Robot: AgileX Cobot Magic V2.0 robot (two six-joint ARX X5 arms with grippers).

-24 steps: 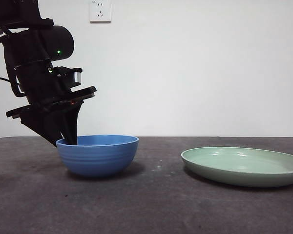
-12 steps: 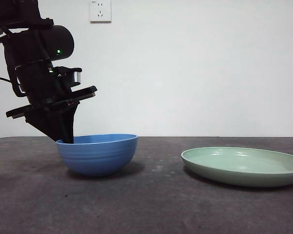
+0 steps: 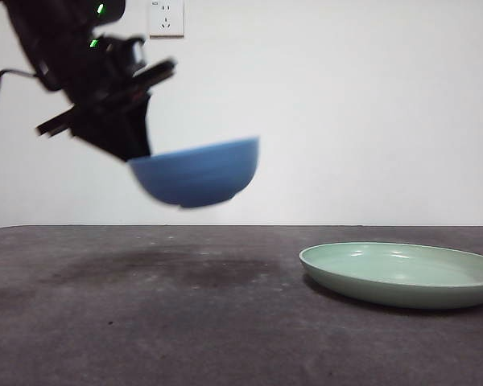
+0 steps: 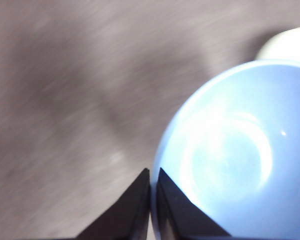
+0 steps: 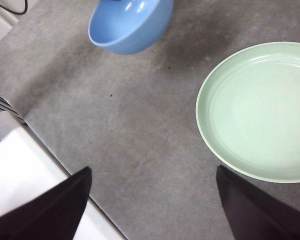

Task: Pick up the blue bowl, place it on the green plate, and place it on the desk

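Note:
The blue bowl (image 3: 197, 171) hangs in the air above the desk (image 3: 185, 322), tilted, its rim higher on the plate's side. My left gripper (image 3: 137, 153) is shut on the bowl's rim at its left edge; the left wrist view shows the two jaws (image 4: 152, 182) pinched on the rim of the blue bowl (image 4: 235, 155). The green plate (image 3: 402, 273) lies flat on the desk to the right, with nothing on it. My right gripper (image 5: 152, 200) stands open, high above the desk, near the green plate (image 5: 260, 110) and apart from the blue bowl (image 5: 130, 22).
A white wall with a socket (image 3: 165, 18) stands behind the desk. A white ledge (image 5: 25, 185) borders the desk's edge in the right wrist view. The bowl's shadow (image 3: 169, 269) falls on the desk below it.
My left gripper has lifted the blue bowl off the desk, up and somewhat to the right toward the plate. The bowl now tilts in the air. The plate has not moved.

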